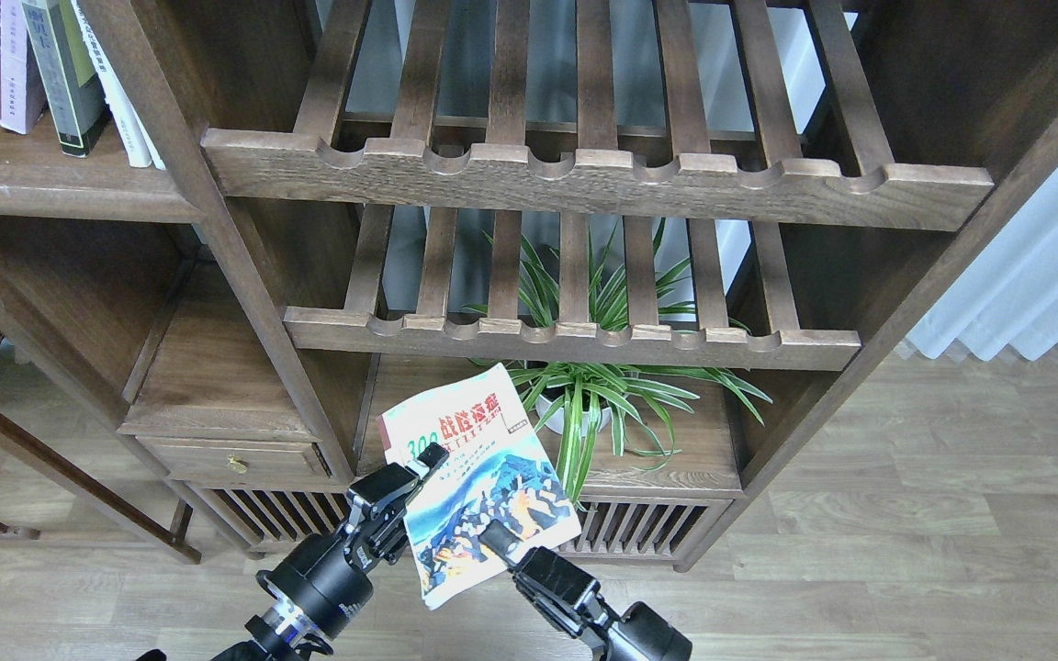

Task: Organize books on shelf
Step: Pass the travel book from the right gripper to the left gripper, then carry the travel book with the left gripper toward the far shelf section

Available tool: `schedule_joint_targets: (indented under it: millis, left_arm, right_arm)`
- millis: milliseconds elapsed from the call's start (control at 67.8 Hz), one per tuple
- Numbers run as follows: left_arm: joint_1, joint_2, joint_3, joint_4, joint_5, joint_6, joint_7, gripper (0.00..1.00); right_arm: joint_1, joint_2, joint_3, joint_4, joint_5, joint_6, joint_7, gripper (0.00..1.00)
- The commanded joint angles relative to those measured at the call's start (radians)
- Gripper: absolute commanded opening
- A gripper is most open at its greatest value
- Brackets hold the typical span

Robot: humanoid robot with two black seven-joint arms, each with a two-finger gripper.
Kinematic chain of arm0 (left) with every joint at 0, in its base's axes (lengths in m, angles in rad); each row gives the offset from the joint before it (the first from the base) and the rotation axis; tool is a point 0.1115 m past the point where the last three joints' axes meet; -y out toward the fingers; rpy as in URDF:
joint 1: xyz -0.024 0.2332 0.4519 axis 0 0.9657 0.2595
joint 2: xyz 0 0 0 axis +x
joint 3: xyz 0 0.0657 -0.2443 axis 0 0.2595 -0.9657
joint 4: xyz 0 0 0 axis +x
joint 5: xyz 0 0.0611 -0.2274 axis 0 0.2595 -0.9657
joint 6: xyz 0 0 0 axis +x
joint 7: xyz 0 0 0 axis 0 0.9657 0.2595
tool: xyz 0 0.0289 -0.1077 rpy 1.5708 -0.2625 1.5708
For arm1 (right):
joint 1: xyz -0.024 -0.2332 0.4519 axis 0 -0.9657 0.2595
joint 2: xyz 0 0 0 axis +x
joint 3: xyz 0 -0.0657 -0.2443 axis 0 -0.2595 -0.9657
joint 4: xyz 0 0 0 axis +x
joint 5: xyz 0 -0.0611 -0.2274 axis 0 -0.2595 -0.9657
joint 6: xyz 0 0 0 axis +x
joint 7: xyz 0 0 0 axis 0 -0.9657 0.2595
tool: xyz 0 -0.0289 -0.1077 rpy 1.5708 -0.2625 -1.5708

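Note:
The cream "300" book (483, 468) with the colourful picture is held in the air in front of the lower cabinet, cover facing me. My right gripper (497, 537) is shut on its lower edge. My left gripper (419, 473) grips its left edge, one finger lying over the cover. The white book with the purple band (19, 69) and the black-grey book with the yellow-green panel (65, 83) stand on the solid dark-brown shelf (61, 193) at the top left. That shelf is far above and left of both grippers.
Thin white-spined books (120, 106) lean next to the two paperbacks. Two slatted racks with scalloped rails (584, 179) (566, 335) fill the middle. A potted spider plant (584, 399) stands behind the held book. A drawer (230, 454) is lower left; a curtain (1034, 285) hangs on the right.

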Motion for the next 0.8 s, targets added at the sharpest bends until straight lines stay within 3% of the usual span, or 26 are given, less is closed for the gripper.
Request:
schedule_joint_targets:
  millis: [0, 88, 147, 206, 221, 236, 280, 486, 781]
  left_arm:
    - [0.0, 0.017, -0.003, -0.002, -0.001, 0.0, 0.0, 0.09]
    - [0.001, 0.033, -0.008, -0.012, -0.001, 0.0, -0.003, 0.09]
    - [0.001, 0.039, -0.009, -0.013, -0.001, 0.0, -0.006, 0.09]
    - [0.001, 0.04, -0.015, -0.015, -0.001, 0.0, -0.006, 0.09]
    - [0.001, 0.042, -0.015, -0.015, -0.001, 0.0, -0.006, 0.09]
    - [0.0, 0.042, -0.017, -0.015, -0.001, 0.0, -0.006, 0.09]
    - [0.001, 0.046, -0.023, -0.022, -0.001, 0.0, -0.006, 0.08]
    - [0.04, 0.092, -0.084, -0.09, -0.001, 0.0, -0.005, 0.08]
    - [0.077, 0.266, -0.319, -0.167, 0.004, 0.0, 0.009, 0.07]
  right_arm:
    - [0.0, -0.001, 0.016, -0.01, 0.0, 0.0, 0.001, 0.11]
    - [0.003, 0.002, 0.023, -0.023, 0.002, 0.0, 0.006, 0.16]
    - [0.01, 0.002, 0.027, -0.024, 0.002, 0.0, 0.007, 0.27]
    - [0.01, 0.004, 0.023, -0.024, -0.005, 0.0, 0.006, 0.52]
    - [0.012, 0.004, 0.023, -0.024, -0.008, 0.0, 0.006, 0.62]
    - [0.013, 0.004, 0.02, -0.024, -0.017, 0.0, 0.003, 0.8]
    - [0.023, -0.001, 0.023, -0.024, -0.043, 0.0, 0.004, 1.0]
    - [0.036, -0.009, 0.049, -0.027, -0.048, 0.0, 0.007, 1.0]
    - [0.036, -0.012, 0.049, -0.062, -0.049, 0.0, 0.004, 1.0]
